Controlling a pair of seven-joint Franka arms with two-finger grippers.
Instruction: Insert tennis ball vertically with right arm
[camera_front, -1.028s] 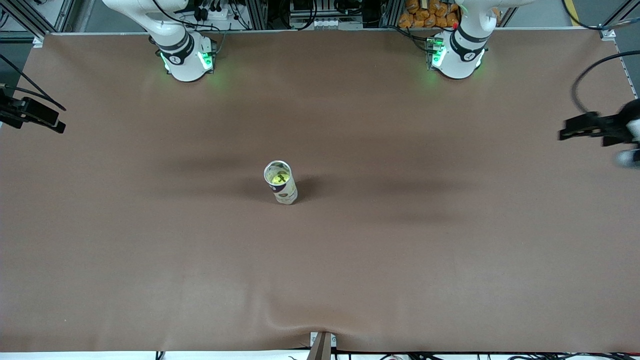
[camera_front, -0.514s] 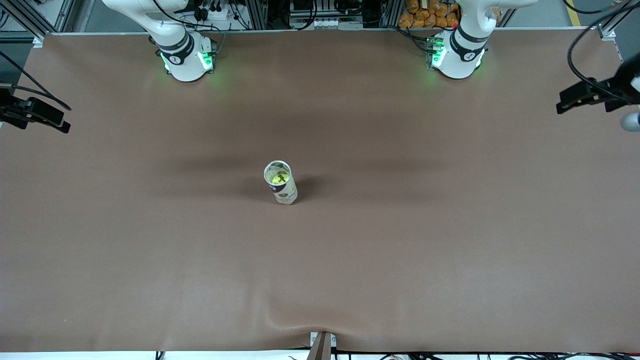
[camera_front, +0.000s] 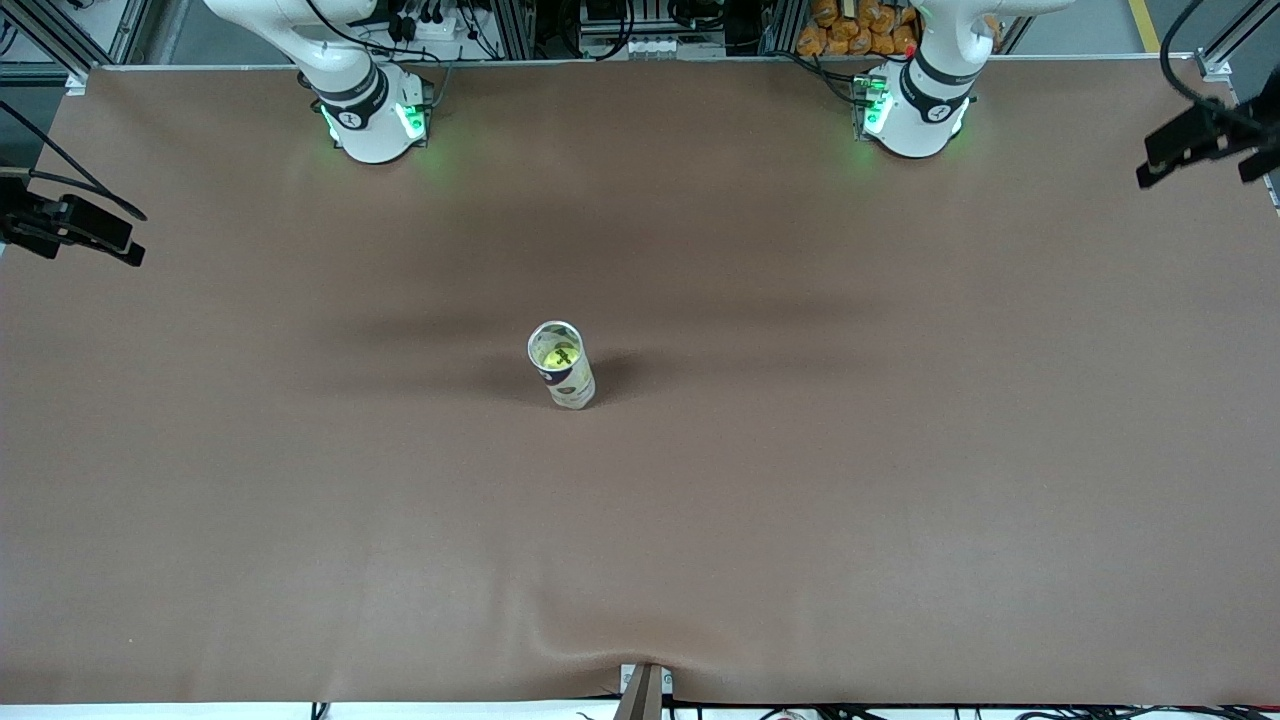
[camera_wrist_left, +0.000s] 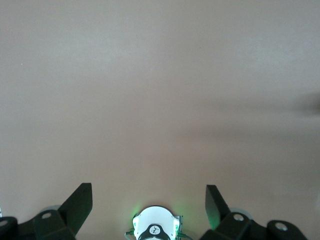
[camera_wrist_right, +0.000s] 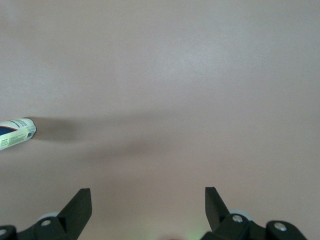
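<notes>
A clear tube (camera_front: 562, 368) with a dark label stands upright in the middle of the brown table. A yellow-green tennis ball (camera_front: 556, 352) shows inside its open top. My right gripper (camera_front: 100, 235) is up in the air over the table's edge at the right arm's end, far from the tube, open and empty (camera_wrist_right: 148, 200). The tube shows at the edge of the right wrist view (camera_wrist_right: 17, 133). My left gripper (camera_front: 1185, 150) hangs over the edge at the left arm's end, open and empty (camera_wrist_left: 148, 197).
The brown table cover (camera_front: 800, 480) has a small ridge by a mount (camera_front: 643, 688) at the edge nearest the front camera. The two arm bases (camera_front: 375, 120) (camera_front: 912, 115) glow green; the left arm's base shows in its wrist view (camera_wrist_left: 155, 229).
My left gripper has swung toward the edge where the bases stand. My right gripper has shifted only slightly. The tube with the ball has not moved.
</notes>
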